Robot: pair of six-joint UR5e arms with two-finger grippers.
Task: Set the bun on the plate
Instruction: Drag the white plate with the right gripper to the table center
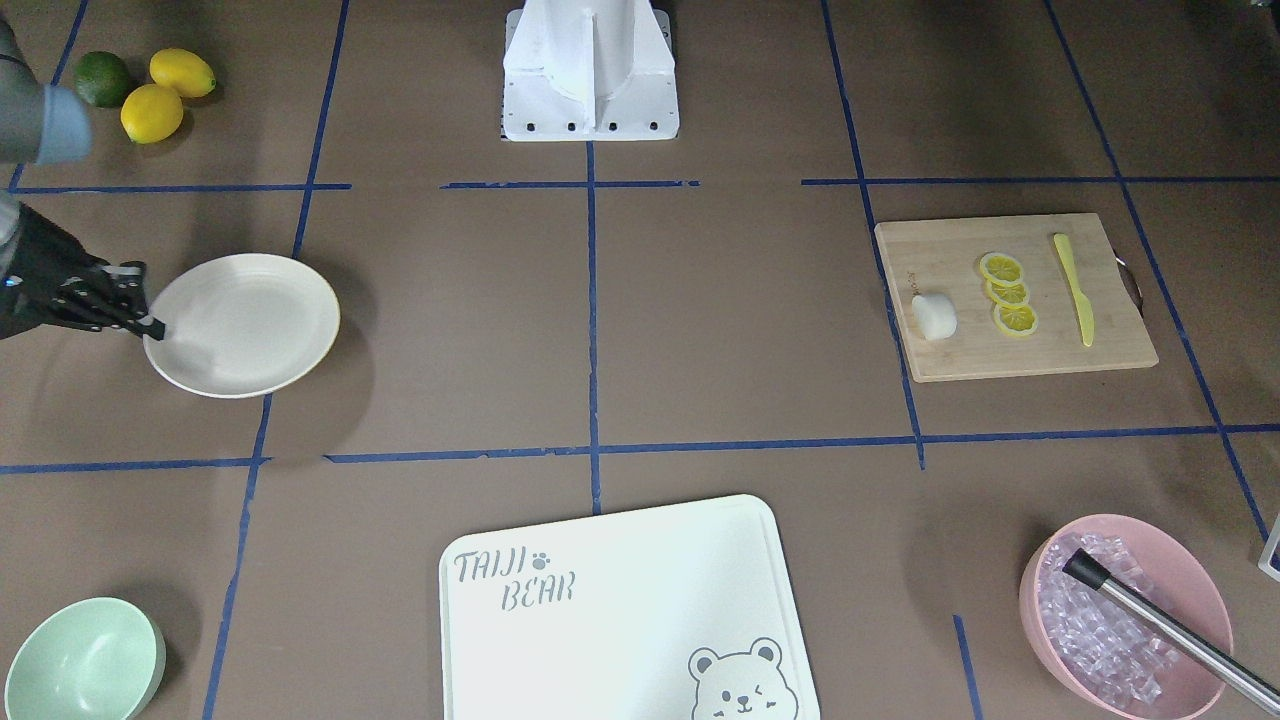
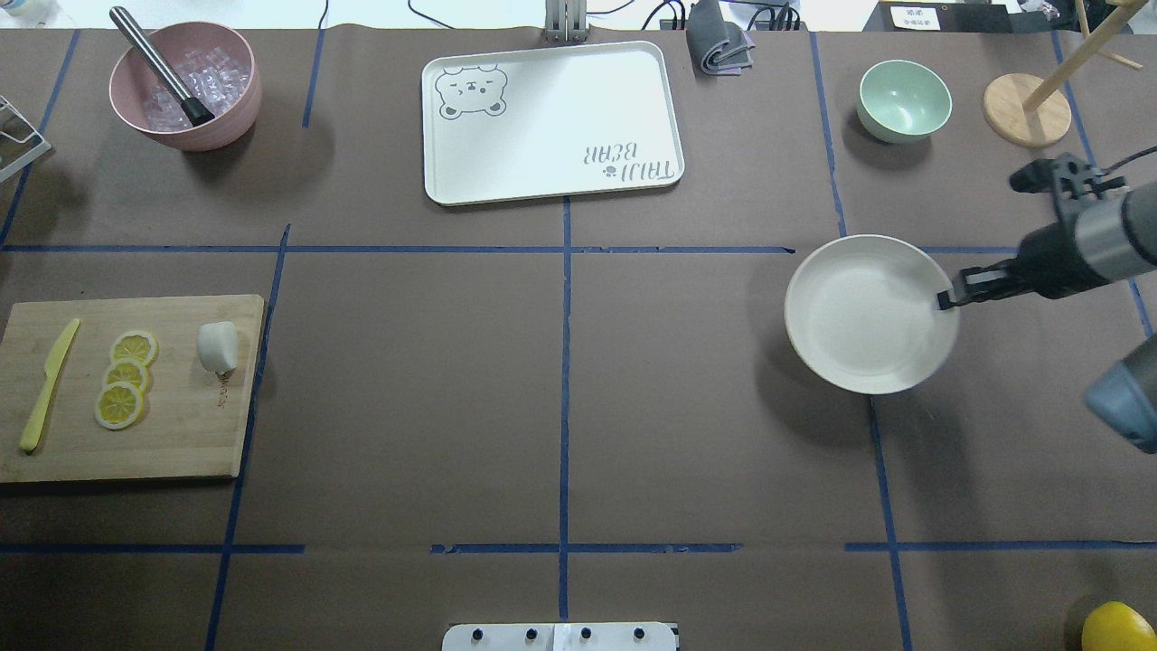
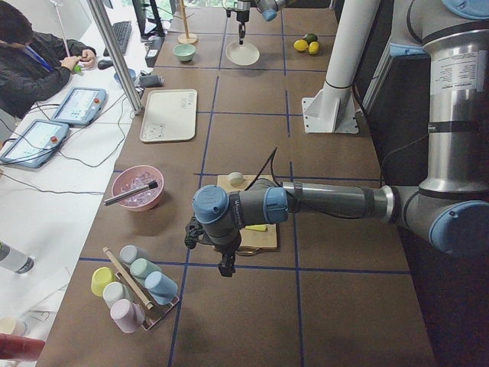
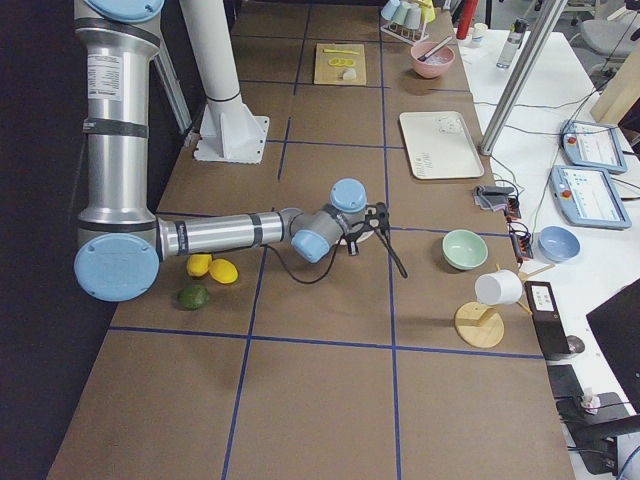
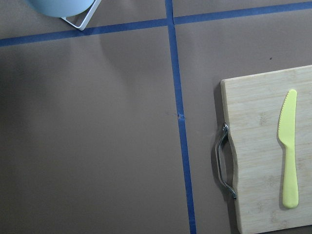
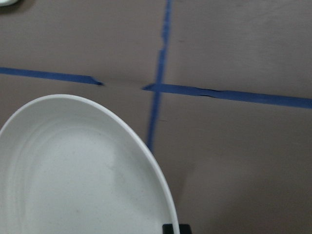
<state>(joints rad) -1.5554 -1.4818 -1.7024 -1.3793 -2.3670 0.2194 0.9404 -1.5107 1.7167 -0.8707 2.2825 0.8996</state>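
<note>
The small white bun (image 2: 218, 345) lies on a wooden cutting board (image 2: 181, 434) at the table's left, beside three lemon slices (image 2: 125, 374). It is also visible from across the table, bun (image 1: 934, 316). The cream plate (image 2: 868, 312) is on the right, and its offset shadow suggests it is raised off the table. My right gripper (image 2: 945, 298) is shut on the plate's right rim; one fingertip (image 6: 175, 228) shows at the rim. My left gripper (image 3: 225, 269) hangs beyond the board's handle end. It shows only in the side view, so I cannot tell if it is open or shut.
A yellow knife (image 2: 47, 387) lies on the board. A white tray (image 2: 551, 122) sits at the far middle, a pink bowl (image 2: 185, 86) of ice with a tool far left, a mint bowl (image 2: 904, 98) and a wooden stand (image 2: 1028, 108) far right. Lemons and a lime (image 1: 150, 85) lie near the robot's right.
</note>
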